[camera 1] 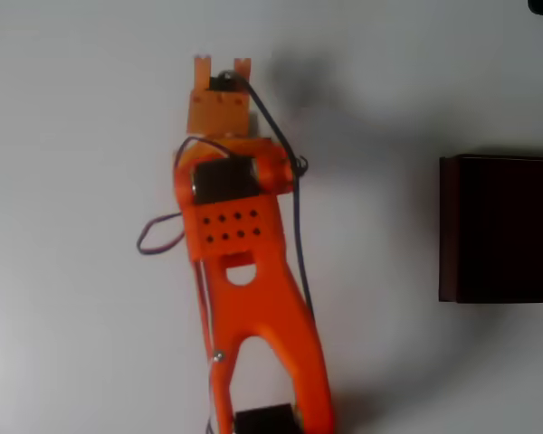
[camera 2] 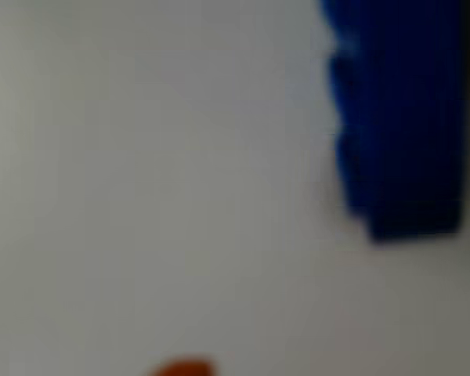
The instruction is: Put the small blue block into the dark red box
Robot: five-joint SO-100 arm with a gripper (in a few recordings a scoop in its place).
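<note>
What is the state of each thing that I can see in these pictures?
block: lies on the table, blurred, close to the wrist camera; nothing grips it.
box: open on top, dark inside, at the right edge of the overhead view.
gripper: far from the box, pointing up in the overhead view; open or shut is unclear.

surface: plain white table (camera 1: 81, 108), matte, unmarked | light: soft and diffuse, brighter toward the table's upper left corner in the overhead view | shadows: faint grey patches on the table right of its centre | wrist view: same white table (camera 2: 141, 196), blurred, greyer at its right edge
</note>
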